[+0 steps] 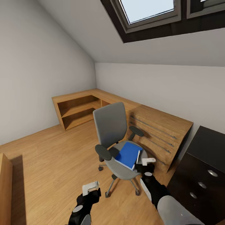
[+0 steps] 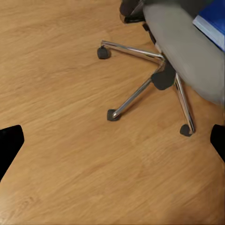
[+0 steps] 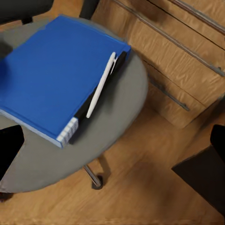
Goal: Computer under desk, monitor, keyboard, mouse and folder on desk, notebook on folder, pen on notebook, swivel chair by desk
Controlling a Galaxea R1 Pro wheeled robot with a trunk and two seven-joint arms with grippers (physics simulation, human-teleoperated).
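1. Blue folder (image 3: 51, 77) lies on the chair (image 1: 120, 150) seat, pen (image 3: 101, 84) and notebook (image 3: 101, 91) wedged along its edge.
2. Right pincer (image 1: 146, 165) hovers beside the seat, spread wide, nothing held; left pincer (image 1: 90, 188) hangs low, also spread and bare.
3. If the folder is lifted carelessly, the pen could be rolled onto the floor (image 2: 61, 164).
4. A nudge could send the castored chair rolling away.

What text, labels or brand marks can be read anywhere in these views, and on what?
None can be read.
folder: plain blue cover, no title or label.
pen: plain white, no print visible.
swivel chair: no brand mark on back or seat.
wooden chest of drawers and black drawer unit: bare fronts, no lettering.
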